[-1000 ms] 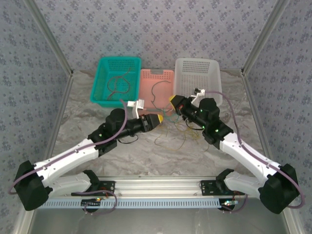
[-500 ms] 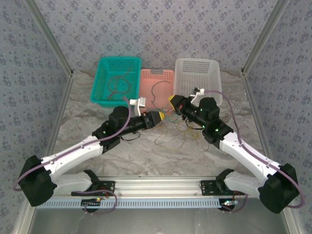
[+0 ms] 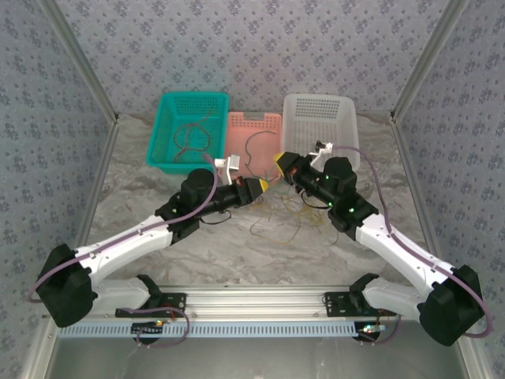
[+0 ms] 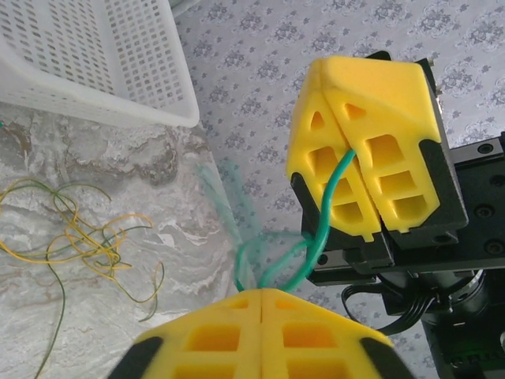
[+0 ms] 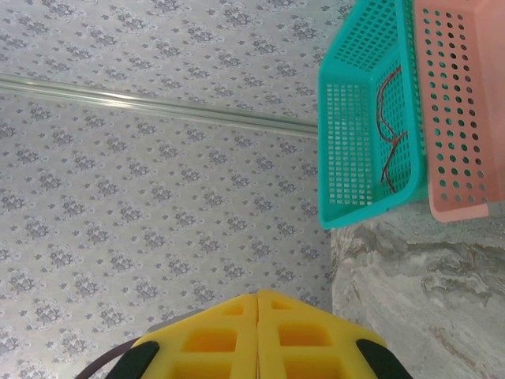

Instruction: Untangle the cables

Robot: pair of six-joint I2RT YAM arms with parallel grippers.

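Here the left gripper (image 4: pixel 260 294) and right gripper (image 4: pixel 338 118) are both clamping a thin green cable (image 4: pixel 325 207), looping slackly between them.

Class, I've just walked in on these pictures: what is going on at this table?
A robot is sorting out tangled thin cables. Its two claws meet above the table, both shut. The right claw pinches a green cable, and the left claw seems to grip the same cable. A loose tangle of yellow and green cables lies on the table nearby. A red cable already lies in the teal basket.
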